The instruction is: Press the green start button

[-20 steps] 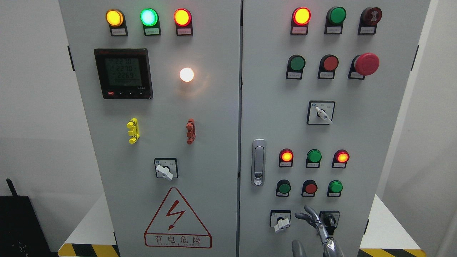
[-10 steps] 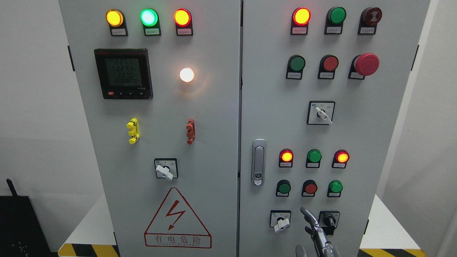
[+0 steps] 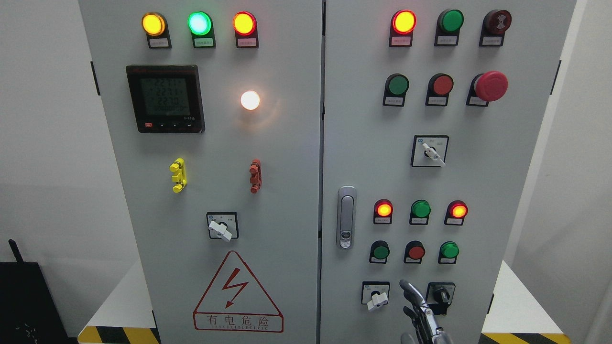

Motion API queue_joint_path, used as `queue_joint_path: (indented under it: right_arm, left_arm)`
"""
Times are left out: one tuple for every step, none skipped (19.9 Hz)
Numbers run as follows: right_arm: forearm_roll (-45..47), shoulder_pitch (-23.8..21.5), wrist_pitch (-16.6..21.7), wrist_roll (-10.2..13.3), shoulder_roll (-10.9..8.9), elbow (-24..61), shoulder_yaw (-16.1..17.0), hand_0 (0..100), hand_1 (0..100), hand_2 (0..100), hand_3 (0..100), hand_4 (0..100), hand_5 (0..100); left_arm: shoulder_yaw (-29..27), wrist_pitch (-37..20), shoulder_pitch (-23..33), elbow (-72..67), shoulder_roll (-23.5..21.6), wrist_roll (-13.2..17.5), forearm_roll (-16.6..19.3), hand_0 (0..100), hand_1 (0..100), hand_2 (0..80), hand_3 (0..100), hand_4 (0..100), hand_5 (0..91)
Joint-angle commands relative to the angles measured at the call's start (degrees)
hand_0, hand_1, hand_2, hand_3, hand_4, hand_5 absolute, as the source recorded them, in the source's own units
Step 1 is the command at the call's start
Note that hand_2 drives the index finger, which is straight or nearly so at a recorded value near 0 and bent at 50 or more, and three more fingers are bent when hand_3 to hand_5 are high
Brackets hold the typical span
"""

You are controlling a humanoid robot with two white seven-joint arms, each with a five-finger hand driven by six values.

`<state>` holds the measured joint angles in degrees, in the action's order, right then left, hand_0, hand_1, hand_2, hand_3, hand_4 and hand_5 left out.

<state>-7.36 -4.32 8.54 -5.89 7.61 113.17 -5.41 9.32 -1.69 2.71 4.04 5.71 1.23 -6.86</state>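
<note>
We see a grey cabinet (image 3: pixel 287 157) with two doors, viewed from the front. Only the right robot hand (image 3: pixel 415 310) is in view, rising from the bottom edge in front of the right door (image 3: pixel 478 181).

The right robot hand holds nothing. We cannot tell whether it is spread or pressed together, since most of it is cut off by the frame. Its top sits between the white-handled switch (image 3: pixel 376 295) on the left and the black-handled switch (image 3: pixel 441 293) on the right. It is below the red button (image 3: pixel 416 252) and apart from it. We cannot tell whether it touches the door.

Green buttons on the right door:
- The dark green button (image 3: pixel 381 251) is at the left end of the lowest button row, up and to the left of the robot hand.
- The bright green button (image 3: pixel 449 250) is at the right end of that row, up and to the right of the robot hand.
- The upper green button (image 3: pixel 398 85) is far above, left of the red mushroom button (image 3: pixel 490 86).

The labels are too small to read, so we cannot tell which one is the start button.

On the left door, the meter (image 3: pixel 165 98) is lit, with a white lamp (image 3: pixel 250 100) glowing to its right. A warning triangle (image 3: pixel 237 294) sits at the bottom.
</note>
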Motion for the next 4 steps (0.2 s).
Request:
queue_joint_path:
  right_arm:
    - [0.51,-0.16,-0.28,0.0,0.04,0.65,-0.3,26,14,0,0,0,0]
    - [0.51,-0.16,-0.36,0.0,0.04,0.74,-0.39,25,14,0,0,0,0]
    - [0.51,-0.16,-0.36,0.0,0.04,0.74,-0.3,25,14,0,0,0,0]
    - [0.51,-0.16,-0.36,0.0,-0.05,0.74,-0.3,25,14,0,0,0,0]
  left_arm:
    - [0.0,0.02,0.02,0.0,0.0,0.0,0.0,12,56,0.0,0,0,0.0]
    - [0.0,0.02,-0.07,0.0,0.0,0.0,0.0,12,56,0.0,0,0,0.0]
    - [0.0,0.02,0.02,0.0,0.0,0.0,0.0,12,56,0.0,0,0,0.0]
    - [0.0,0.02,0.02,0.0,0.0,0.0,0.0,12,56,0.0,0,0,0.0]
